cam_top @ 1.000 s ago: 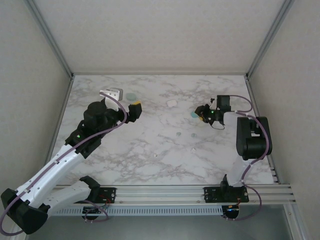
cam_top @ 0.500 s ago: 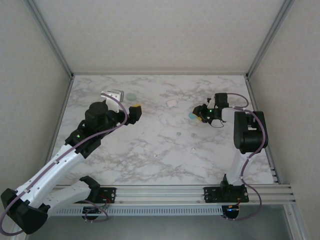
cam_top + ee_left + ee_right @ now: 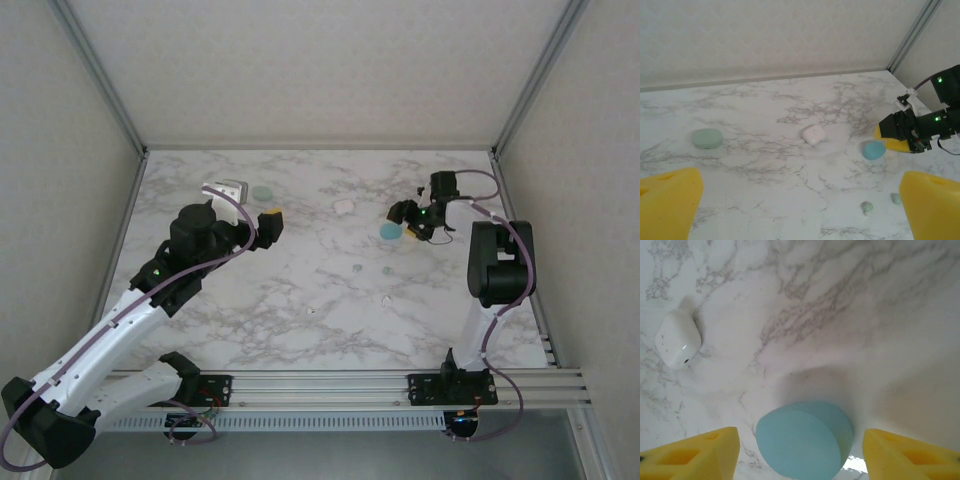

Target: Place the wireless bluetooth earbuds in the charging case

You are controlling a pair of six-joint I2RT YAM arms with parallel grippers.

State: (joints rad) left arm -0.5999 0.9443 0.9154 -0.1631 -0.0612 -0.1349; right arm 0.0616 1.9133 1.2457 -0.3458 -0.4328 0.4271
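Progress: none inserted yet — earbuds [image 3: 867, 206] left loose on the table [image 3: 300, 290].
Right gripper [image 3: 799, 432]: jaws parted, blue case [image 3: 873, 149] flanked — not touched.
Left gripper [image 3: 800, 210]: spread wide, nothing held.

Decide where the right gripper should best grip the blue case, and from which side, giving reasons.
Grip the blue case by its opposite side walls, coming down from above. It lies flat and closed on the table, a low rounded puck, so its smooth top offers no hold. The right gripper stands open with a finger on either side, probably well placed.
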